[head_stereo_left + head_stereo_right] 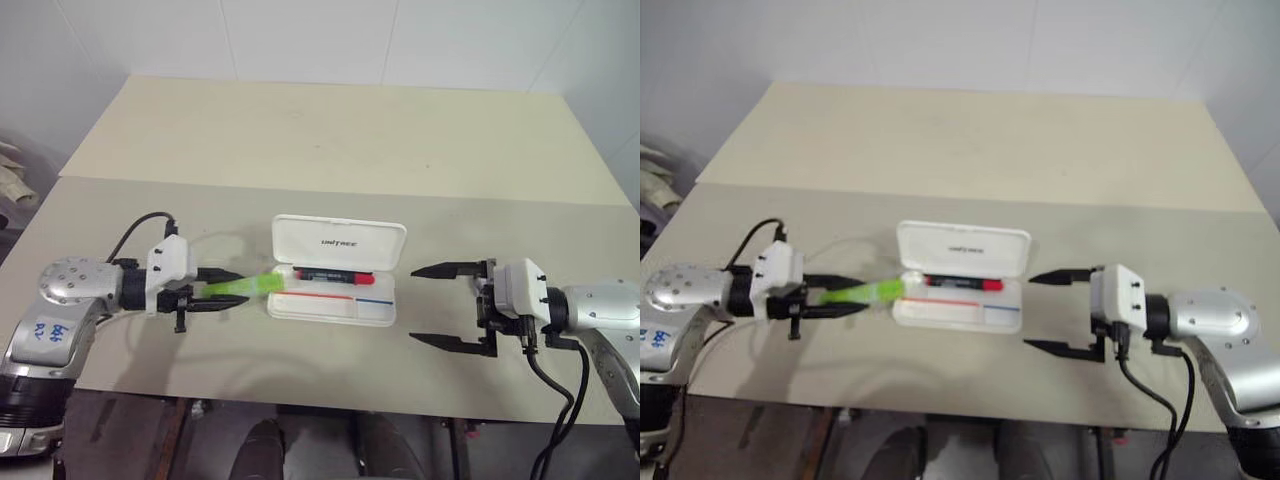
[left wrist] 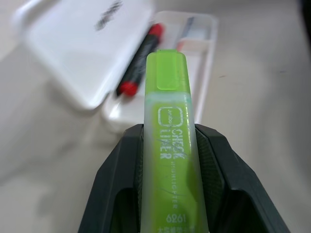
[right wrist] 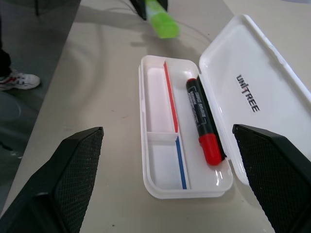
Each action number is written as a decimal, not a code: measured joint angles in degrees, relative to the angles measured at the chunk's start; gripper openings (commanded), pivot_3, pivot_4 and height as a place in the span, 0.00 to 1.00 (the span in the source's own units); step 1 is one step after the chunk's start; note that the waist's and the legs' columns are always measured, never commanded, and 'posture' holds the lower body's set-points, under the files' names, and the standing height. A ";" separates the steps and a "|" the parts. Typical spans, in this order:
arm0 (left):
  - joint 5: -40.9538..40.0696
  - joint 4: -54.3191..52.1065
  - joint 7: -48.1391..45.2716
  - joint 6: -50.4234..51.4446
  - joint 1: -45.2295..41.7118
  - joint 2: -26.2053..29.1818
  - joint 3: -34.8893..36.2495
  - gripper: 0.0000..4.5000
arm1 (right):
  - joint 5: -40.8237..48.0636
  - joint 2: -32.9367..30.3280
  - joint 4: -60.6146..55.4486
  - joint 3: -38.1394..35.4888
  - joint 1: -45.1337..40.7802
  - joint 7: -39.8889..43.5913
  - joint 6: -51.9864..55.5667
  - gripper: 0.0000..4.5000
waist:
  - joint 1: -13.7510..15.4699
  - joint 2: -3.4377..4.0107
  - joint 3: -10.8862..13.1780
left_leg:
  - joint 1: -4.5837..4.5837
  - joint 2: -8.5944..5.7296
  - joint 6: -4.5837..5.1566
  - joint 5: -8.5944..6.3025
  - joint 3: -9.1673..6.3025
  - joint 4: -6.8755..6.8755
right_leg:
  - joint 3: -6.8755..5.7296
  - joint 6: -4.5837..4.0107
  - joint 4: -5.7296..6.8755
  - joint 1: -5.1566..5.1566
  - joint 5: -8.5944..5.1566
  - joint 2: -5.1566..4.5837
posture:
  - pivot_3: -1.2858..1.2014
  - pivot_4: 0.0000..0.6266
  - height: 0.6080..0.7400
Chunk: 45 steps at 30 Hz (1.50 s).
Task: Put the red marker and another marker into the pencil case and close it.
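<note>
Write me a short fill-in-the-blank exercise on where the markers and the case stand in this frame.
1. The red marker lies inside the pencil case, in the compartment next to the ____.
2. The left end effector is shut on the ____ highlighter.
3. The lid of the pencil case is ____.
4. The right end effector is open and holds ____.

Missing words: lid; green; open; nothing

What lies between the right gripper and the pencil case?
Nothing: in the left eye view, only bare table separates the open right gripper from the pencil case.
</note>
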 measured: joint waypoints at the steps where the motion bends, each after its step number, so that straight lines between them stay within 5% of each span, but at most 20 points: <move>1: 0.00 0.01 -0.79 0.03 -0.68 -0.01 -0.78 0.24 | -0.04 0.02 -0.50 -0.15 0.67 -0.51 0.00 1.00 | 0.07 0.00 0.00 | 0.00 0.00 0.00 0.00 -0.01 0.01 | -0.01 0.00 0.02 0.00 0.00 0.00 | 0.52 0.24 1.00; 21: 7.52 6.53 -3.91 -5.03 -13.50 -11.35 -15.55 0.24 | -0.54 1.07 -13.72 -7.52 17.86 -10.53 1.55 1.00 | 0.24 -0.01 0.00 | 0.04 -0.05 0.05 0.03 -0.07 0.36 | 0.03 0.06 0.25 0.14 0.03 0.05 | 0.52 0.24 1.00; 45: 12.64 11.20 -0.06 -6.61 -14.72 -15.86 -18.02 0.24 | -0.77 2.42 -17.99 -8.73 21.39 -15.82 2.86 1.00 | 0.28 -0.01 0.00 | 0.04 -0.11 0.11 0.06 -0.12 0.96 | 0.09 0.19 0.58 0.28 0.14 0.09 | 0.52 0.24 1.00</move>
